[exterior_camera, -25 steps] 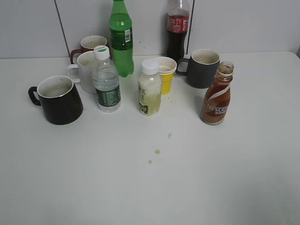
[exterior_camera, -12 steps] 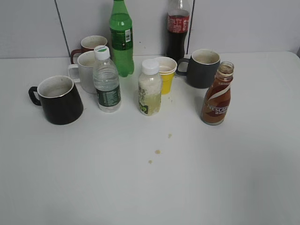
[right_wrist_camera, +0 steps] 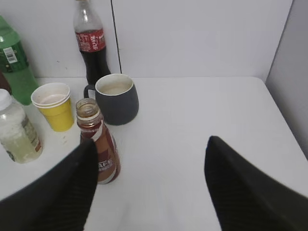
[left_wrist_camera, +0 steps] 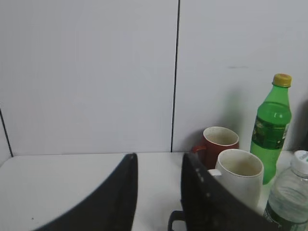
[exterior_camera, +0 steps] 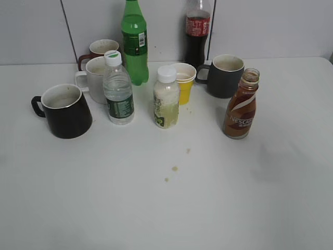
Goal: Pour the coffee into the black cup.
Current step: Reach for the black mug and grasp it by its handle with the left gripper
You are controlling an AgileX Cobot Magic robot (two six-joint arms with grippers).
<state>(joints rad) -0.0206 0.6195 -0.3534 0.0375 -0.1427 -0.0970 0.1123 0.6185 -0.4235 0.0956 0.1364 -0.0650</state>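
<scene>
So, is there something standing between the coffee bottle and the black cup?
Yes. Between the Nescafe bottle on the right and the black cup on the left stand a white-capped juice bottle and a water bottle, so the carry must pass in front or above.

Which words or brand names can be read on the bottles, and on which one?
"NESCAFE": on the brown coffee bottle; in the right wrist view only "AFE" shows.
Cola bottle: white script on red label, too blurred to read.
Green bottle, water bottle, pale drink bottle: print too small.
</scene>
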